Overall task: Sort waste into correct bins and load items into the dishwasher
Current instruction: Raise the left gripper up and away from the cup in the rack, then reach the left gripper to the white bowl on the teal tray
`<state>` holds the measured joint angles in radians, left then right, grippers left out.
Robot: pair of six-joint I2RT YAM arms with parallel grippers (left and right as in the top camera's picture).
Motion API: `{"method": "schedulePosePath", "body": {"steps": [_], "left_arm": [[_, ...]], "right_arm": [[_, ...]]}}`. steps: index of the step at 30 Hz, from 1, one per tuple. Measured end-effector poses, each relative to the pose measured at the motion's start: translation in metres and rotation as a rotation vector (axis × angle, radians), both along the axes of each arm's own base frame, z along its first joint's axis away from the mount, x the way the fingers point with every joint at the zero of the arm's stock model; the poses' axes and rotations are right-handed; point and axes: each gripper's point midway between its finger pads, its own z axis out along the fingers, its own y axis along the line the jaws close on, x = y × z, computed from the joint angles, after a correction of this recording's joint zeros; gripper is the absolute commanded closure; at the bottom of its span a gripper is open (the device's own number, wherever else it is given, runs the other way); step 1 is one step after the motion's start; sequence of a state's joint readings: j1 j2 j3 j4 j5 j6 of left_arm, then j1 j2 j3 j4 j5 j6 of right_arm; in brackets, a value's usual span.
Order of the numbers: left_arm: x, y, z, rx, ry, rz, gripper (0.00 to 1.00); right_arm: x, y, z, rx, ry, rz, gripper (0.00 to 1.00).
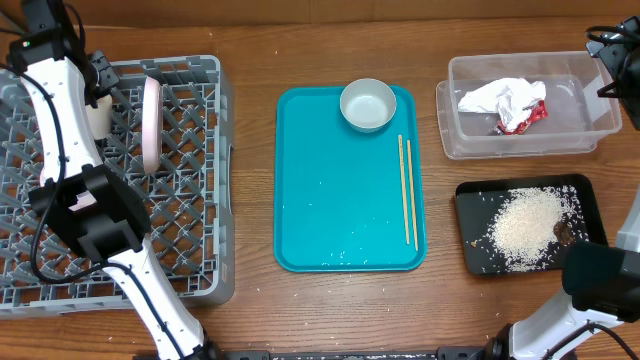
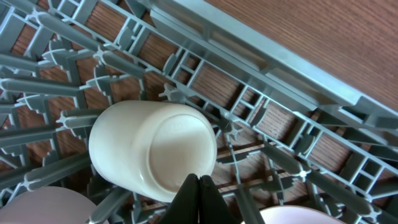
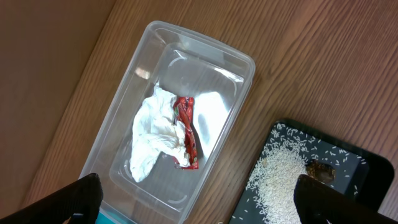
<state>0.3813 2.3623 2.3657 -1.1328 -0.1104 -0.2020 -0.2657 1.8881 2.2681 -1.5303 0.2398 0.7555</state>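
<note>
While plate [image 1: 151, 125] stands edgewise, 2 chopsticks [image 1: 406, 190] lie parallel.

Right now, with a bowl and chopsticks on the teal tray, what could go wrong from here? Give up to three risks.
1. The chopsticks lie flat and thin near the edge of the tray, so a gripper may slip off them, and they might drop through the open lattice of the rack.
2. The left gripper, shut, sits right by the cup; pulling out could tip it.
3. Stray rice grains on the tray may get missed.
</note>
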Motion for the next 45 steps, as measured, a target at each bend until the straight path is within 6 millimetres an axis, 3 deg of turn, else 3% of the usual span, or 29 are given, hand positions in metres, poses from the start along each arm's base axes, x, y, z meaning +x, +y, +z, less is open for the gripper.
{"method": "schedulePosePath", "body": {"steps": [8,15,19,24,27,30,32,35,37,38,39,40,41,45], "left_arm": [[-0.002,0.01,-0.017,-0.005,0.025,-0.007,0.96],[-0.004,0.022,-0.018,-0.021,0.004,0.02,0.96],[-0.019,0.037,-0.013,-0.051,0.006,0.105,0.96],[-0.05,0.07,-0.012,-0.096,0.019,0.224,0.96],[-0.06,0.083,-0.005,-0.126,-0.01,0.256,0.96],[-0.06,0.084,0.023,-0.159,-0.095,0.254,0.96],[-0.054,0.074,0.055,-0.185,-0.188,0.228,0.96],[-0.044,0.046,0.121,-0.244,-0.367,0.15,0.94],[-0.04,0.023,0.162,-0.294,-0.48,0.081,0.74],[-0.038,0.009,0.184,-0.324,-0.538,0.037,0.54],[-0.037,-0.003,0.201,-0.355,-0.584,-0.005,0.28],[-0.037,-0.022,0.223,-0.398,-0.637,-0.073,0.1],[-0.037,-0.042,0.239,-0.447,-0.674,-0.138,0.0],[-0.041,-0.138,0.282,-0.673,-0.738,-0.446,0.0]], "right_arm": [[0.0,0.0,0.0,0.0,0.0,-0.001,0.0],[0.0,0.0,0.0,0.0,0.0,0.0,0.0],[0.0,0.0,0.0,0.0,0.0,0.0,0.0],[0.0,0.0,0.0,0.0,0.0,0.0,0.0],[0.0,0.0,0.0,0.0,0.0,0.0,0.0],[0.0,0.0,0.0,0.0,0.001,0.0,0.0],[0.0,0.0,0.0,0.0,0.001,0.0,0.0],[0.0,0.0,0.0,-0.001,0.0,0.0,0.0],[0.0,0.0,0.0,0.0,0.0,0.0,0.0],[0.0,0.0,0.0,0.0,0.0,0.0,0.0],[0.0,0.0,0.0,0.0,0.0,0.0,0.0],[0.0,0.0,0.0,0.0,0.0,0.0,0.0],[0.0,0.0,0.0,0.0,0.0,0.0,0.0],[0.0,0.0,0.0,0.0,0.0,-0.001,0.0]]}}
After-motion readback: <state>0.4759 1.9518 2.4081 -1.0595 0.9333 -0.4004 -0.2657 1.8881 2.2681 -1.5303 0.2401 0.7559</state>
